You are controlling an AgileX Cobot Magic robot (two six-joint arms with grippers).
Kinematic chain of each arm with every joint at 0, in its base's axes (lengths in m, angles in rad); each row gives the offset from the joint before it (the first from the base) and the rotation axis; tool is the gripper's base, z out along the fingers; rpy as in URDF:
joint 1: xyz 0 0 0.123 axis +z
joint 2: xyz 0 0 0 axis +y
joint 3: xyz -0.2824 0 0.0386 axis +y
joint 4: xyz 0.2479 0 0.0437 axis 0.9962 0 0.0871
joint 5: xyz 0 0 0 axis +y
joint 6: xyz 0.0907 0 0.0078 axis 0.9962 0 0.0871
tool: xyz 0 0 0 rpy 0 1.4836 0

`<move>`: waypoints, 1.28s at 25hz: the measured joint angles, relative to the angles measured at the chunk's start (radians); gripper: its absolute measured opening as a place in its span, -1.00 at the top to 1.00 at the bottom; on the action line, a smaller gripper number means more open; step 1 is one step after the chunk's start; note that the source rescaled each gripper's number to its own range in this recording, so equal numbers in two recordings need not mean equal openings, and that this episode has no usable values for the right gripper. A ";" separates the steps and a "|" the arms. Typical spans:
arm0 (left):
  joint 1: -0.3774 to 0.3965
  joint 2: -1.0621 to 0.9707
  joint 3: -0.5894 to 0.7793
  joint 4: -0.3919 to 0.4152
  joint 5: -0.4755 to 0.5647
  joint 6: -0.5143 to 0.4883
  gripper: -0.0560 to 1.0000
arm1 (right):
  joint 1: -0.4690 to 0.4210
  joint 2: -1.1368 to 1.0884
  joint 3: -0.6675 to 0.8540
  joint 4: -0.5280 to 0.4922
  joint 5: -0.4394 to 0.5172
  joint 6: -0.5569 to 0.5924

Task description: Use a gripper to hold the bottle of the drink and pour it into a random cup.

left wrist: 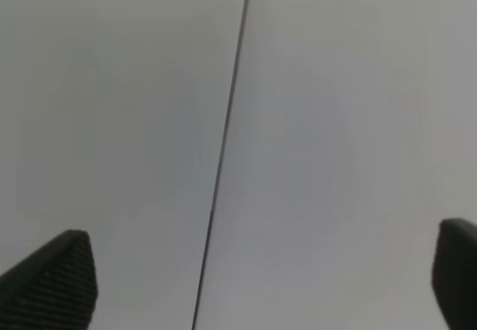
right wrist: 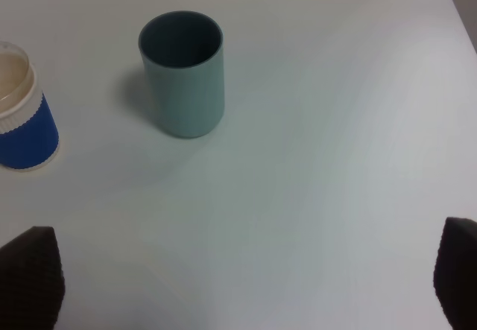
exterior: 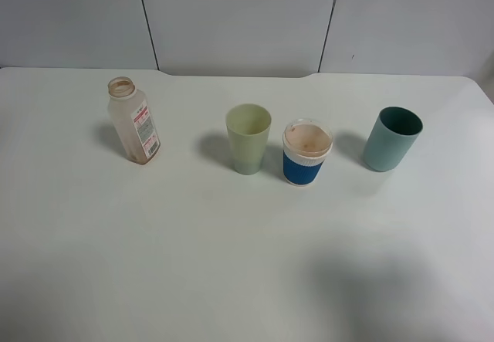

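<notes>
The bottle [exterior: 134, 121] stands upright at the left of the table, open-mouthed, with a red-and-white label and a little brown drink at its bottom. The pale yellow-green cup [exterior: 248, 138] stands at the middle, empty as far as I can see. Neither arm shows in the high view. In the left wrist view my left gripper [left wrist: 257, 278] is open, its dark fingertips [left wrist: 56, 278] wide apart over a plain grey surface with a dark seam. My right gripper [right wrist: 246, 278] is open too, fingertips [right wrist: 33, 270] far apart above bare table, with nothing between them.
A white cup with a blue band [exterior: 306, 153] [right wrist: 19, 125] stands right of the yellow-green cup. A teal tumbler [exterior: 392, 138] [right wrist: 183, 71] stands further right. The white table [exterior: 231, 265] meets grey wall panels [exterior: 231, 18] at the back.
</notes>
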 joint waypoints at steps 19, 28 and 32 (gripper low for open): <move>0.000 -0.361 0.000 -0.127 0.405 0.218 -0.89 | 0.000 0.000 0.000 0.000 -0.001 0.000; 0.000 -0.568 0.000 -0.146 0.706 0.301 -0.89 | 0.000 0.000 0.000 0.000 -0.001 0.000; 0.002 -0.662 0.000 -0.138 0.837 0.303 -0.89 | 0.000 0.000 0.000 0.000 -0.001 0.000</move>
